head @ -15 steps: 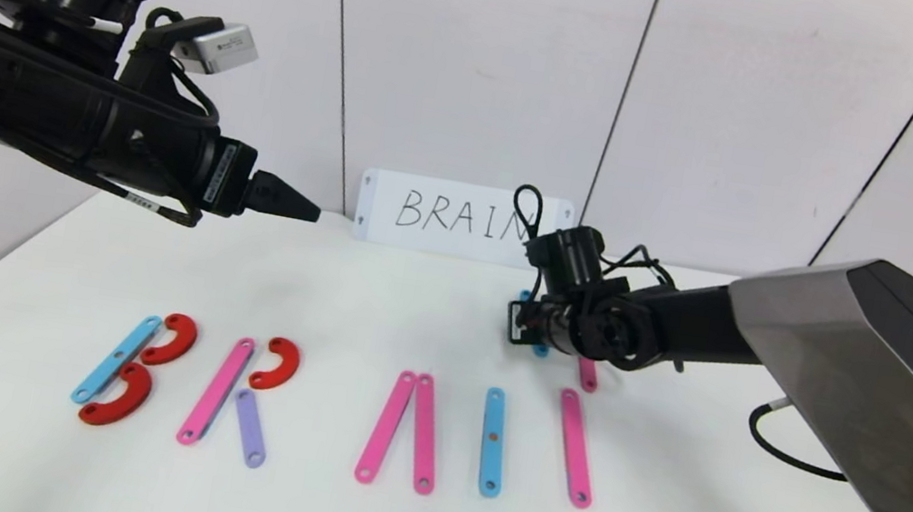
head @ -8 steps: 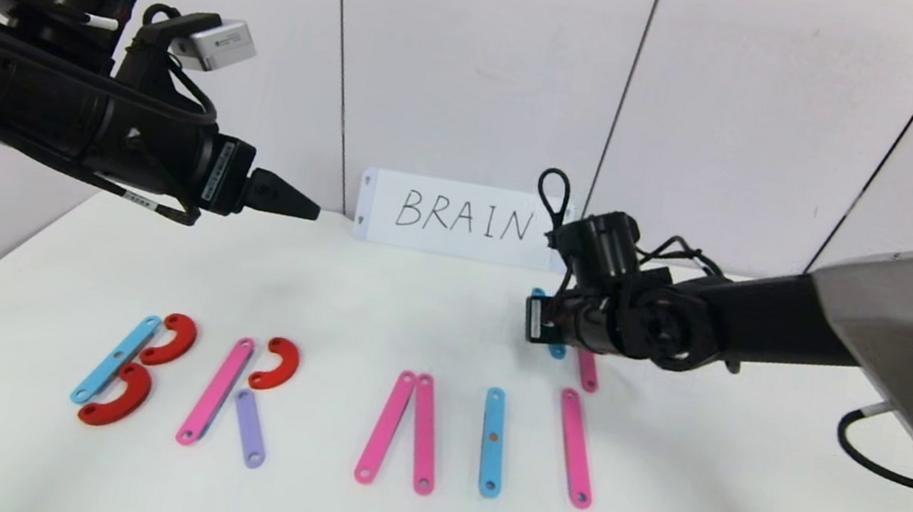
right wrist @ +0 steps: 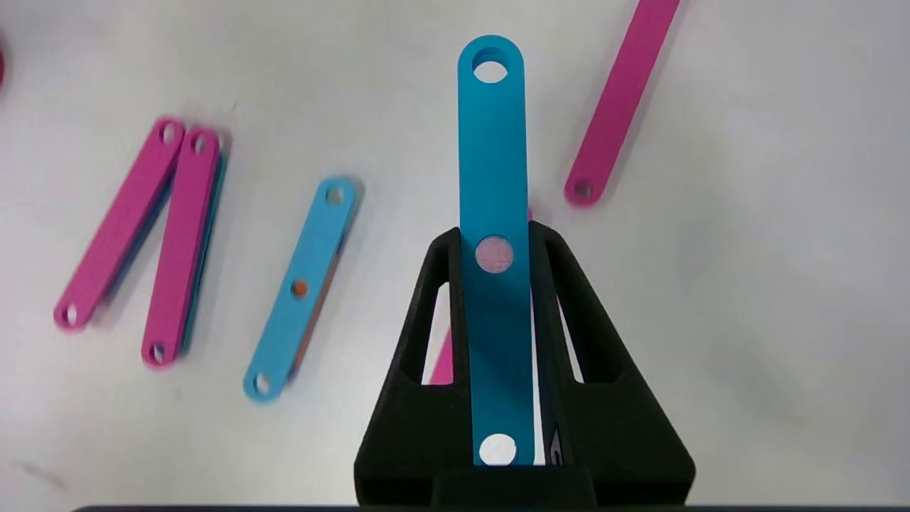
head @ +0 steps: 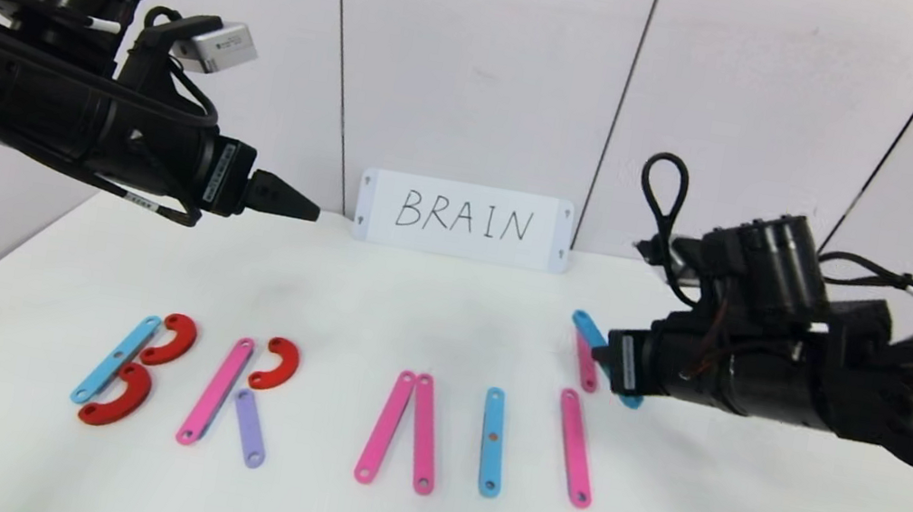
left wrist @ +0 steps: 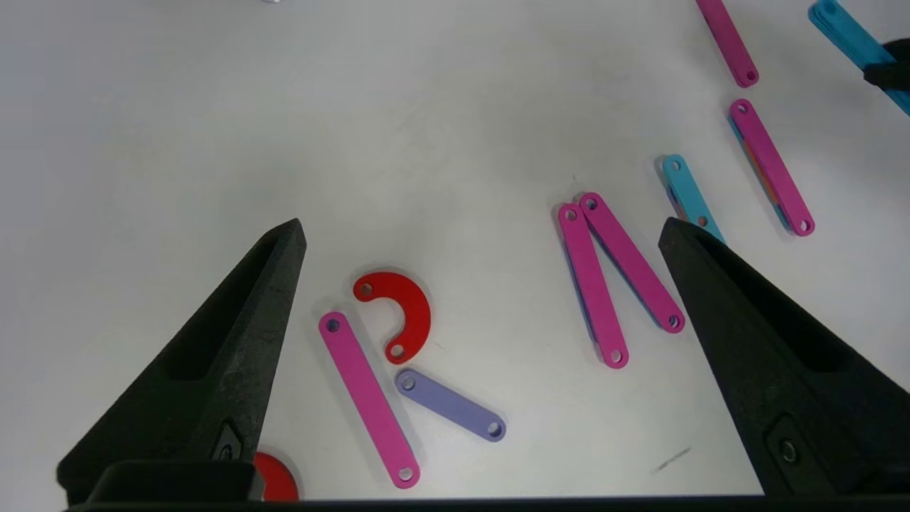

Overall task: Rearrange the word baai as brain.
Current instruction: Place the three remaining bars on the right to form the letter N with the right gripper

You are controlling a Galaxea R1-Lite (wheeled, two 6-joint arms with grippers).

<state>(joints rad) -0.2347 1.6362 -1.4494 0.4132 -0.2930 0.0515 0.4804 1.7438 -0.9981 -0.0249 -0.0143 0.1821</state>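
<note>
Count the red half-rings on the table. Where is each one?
3. Two sit against the blue strip forming the B; one tops the R's pink strip. None appears hidden.

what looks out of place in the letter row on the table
The last letter is unfinished: only one pink strip stands after the blue I. A long pink strip lies loose behind it, and the right gripper holds a blue strip in the air. The A has no crossbar.
</note>
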